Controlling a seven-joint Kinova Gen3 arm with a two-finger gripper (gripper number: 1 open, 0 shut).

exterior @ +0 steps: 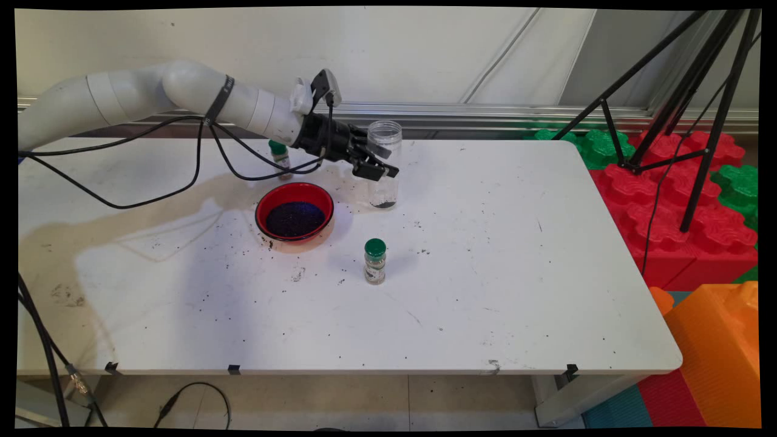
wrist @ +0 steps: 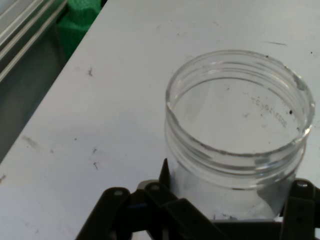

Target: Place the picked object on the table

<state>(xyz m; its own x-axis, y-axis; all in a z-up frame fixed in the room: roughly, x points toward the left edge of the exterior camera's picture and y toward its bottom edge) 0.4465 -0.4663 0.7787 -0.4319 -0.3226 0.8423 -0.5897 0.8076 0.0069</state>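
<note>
Jaws stand apart, one either side of the clear jar (wrist: 240, 145), no clear contact visible; gripper (exterior: 373, 161) comes in sideways from the left at the jar's mid-height. In the hand view the jar body sits between the two fingers (wrist: 165, 175), its open mouth above them. Jar stands upright on the white table (exterior: 516, 273), long axis vertical, lid off, a little dark residue at its bottom, toward the table's far edge near centre.

Red bowl (exterior: 294, 211) of dark grains sits just left and nearer the camera than the jar, apart from it. A small green-capped bottle (exterior: 375, 261) stands upright further toward the near side, well clear. Another green-capped bottle (exterior: 280, 156) stands behind the arm, partly hidden. Loose dark specks lie scattered around the bowl. Nothing between the jaws but the jar.
</note>
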